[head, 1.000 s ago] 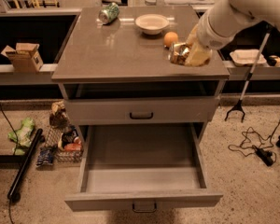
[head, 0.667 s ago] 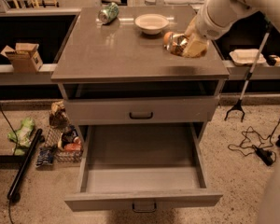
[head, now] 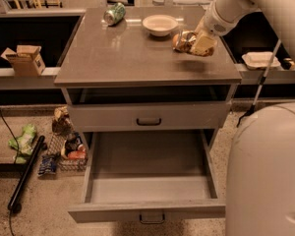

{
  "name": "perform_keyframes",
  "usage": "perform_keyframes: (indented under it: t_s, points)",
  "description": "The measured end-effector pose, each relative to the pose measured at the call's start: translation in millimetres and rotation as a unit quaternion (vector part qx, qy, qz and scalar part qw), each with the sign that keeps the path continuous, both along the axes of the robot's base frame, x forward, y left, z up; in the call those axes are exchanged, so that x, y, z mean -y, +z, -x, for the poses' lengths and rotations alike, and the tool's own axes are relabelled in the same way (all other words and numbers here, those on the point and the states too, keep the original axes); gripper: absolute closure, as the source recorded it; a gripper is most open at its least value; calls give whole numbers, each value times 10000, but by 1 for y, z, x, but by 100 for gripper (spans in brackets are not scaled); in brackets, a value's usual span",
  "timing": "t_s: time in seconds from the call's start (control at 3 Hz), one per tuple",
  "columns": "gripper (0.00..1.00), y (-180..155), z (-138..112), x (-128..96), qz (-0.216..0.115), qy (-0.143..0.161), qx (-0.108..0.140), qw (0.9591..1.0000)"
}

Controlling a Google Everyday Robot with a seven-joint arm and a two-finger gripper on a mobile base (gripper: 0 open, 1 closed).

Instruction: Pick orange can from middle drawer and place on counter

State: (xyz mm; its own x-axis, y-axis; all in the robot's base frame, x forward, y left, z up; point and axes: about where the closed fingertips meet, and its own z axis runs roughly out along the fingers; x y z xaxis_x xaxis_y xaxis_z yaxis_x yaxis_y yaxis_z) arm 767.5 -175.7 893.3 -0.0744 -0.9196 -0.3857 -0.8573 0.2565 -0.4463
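Observation:
The orange can (head: pixel 183 41) is in my gripper (head: pixel 192 43), which is shut on it. It sits at or just above the right rear part of the counter (head: pixel 132 55); I cannot tell whether it touches. My white arm reaches in from the upper right. The middle drawer (head: pixel 150 163) is pulled wide open below, and its flat grey bottom holds nothing. The round orange fruit is partly hidden behind the can and gripper.
A white bowl (head: pixel 160 24) stands just left of the gripper and a green-and-silver can (head: pixel 114 14) lies at the counter's back left. The top drawer (head: pixel 148 117) is closed. Part of my white arm (head: pixel 265 171) fills the lower right. Clutter (head: pixel 64 141) and a black pole (head: pixel 24 173) lie on the floor at left.
The gripper has carried the orange can left and further back over the counter, towards the bowl. Part of my arm now shows at the lower right.

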Motion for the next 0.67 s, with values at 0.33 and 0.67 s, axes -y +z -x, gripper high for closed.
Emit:
perform_keyframes:
  t_s: [0.33,0.67]
  points:
    - [100,-9,-9,2,-18,-88,-167,9998]
    - [100,-17,-13,3,-53,-132,-297,9995]
